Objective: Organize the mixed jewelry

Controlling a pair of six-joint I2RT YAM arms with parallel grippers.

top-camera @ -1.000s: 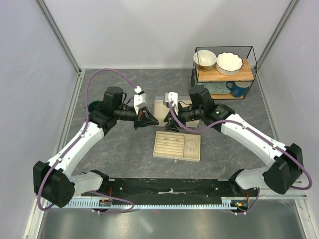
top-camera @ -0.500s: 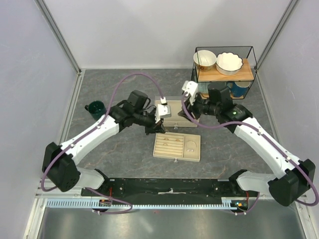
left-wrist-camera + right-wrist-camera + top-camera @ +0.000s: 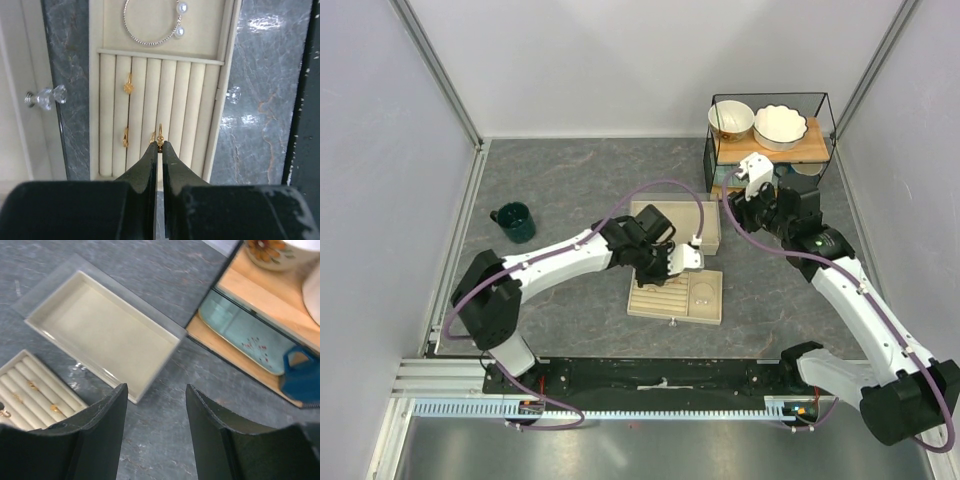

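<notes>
Top view: from above and behind me, looking down on the whole surface. Left wrist: close, straight down past my left tool onto the tray. Right wrist: higher, slanting past my right tool; all three views share the tray.

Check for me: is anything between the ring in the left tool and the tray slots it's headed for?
Nothing visible. The left tool pinches a gold ring right over the slotted tray, and the groove ahead of it looks free. The other rings sit in grooves further left in the wrist view.
</notes>
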